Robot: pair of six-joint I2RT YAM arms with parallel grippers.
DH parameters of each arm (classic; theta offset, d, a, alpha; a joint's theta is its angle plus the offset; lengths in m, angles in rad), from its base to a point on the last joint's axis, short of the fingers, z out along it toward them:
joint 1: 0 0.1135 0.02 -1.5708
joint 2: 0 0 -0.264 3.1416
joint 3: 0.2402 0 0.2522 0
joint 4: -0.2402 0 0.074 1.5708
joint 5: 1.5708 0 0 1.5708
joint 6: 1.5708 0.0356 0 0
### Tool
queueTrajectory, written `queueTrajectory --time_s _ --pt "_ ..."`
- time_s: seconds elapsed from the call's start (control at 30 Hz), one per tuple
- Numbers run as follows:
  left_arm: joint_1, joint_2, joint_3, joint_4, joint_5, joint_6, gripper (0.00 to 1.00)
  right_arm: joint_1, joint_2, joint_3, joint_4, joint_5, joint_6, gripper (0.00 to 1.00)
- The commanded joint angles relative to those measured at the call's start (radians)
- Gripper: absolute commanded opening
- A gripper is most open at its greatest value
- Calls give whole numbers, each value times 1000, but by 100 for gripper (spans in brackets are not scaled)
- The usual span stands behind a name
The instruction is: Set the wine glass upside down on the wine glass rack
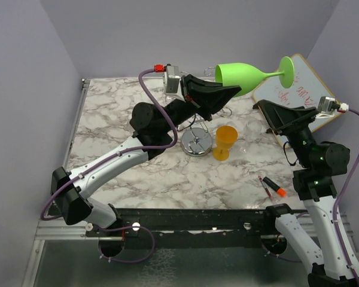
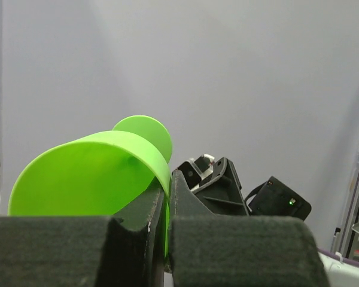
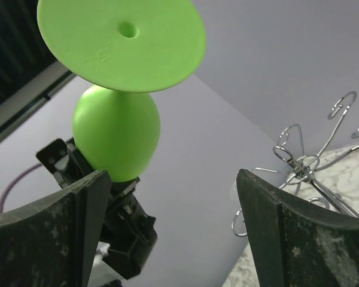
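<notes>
My left gripper (image 1: 230,91) is shut on the bowl rim of the green wine glass (image 1: 248,75) and holds it on its side, high above the table, with the foot pointing right. In the left wrist view the fingers (image 2: 182,197) pinch the green rim (image 2: 90,173). The wine glass rack (image 1: 196,143) stands below on its round shiny base; its hooks show in the right wrist view (image 3: 305,161). My right gripper (image 1: 264,109) is open and empty, just below the glass's foot (image 3: 122,39), with the jaws wide apart (image 3: 173,227).
An orange wine glass (image 1: 226,142) stands upright just right of the rack base. A whiteboard (image 1: 302,89) lies at the back right. A black and orange marker (image 1: 272,187) lies near the front right. Purple walls close in the marble table (image 1: 119,131).
</notes>
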Motion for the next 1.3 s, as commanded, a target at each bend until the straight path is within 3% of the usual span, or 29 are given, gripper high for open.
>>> queueTrajectory --time_s 0.0,0.1,0.43,0.7,1.13,1.27 --pt "-35 51 30 170 -64 36 0 -1 -17 9 81 139 170 89" --pt "-50 74 17 231 -80 39 0 -1 -23 -8 152 178 236 84" --pt "-87 138 13 329 -93 36 0 -1 43 52 175 248 266 83" --pt "-100 160 -9 373 -92 33 0 -1 101 64 222 324 284 68" --pt "-106 180 -19 389 -188 13 0 -1 124 -1 497 255 256 65" --pt "-109 181 -3 389 -263 2 0 -1 107 -7 483 245 226 63"
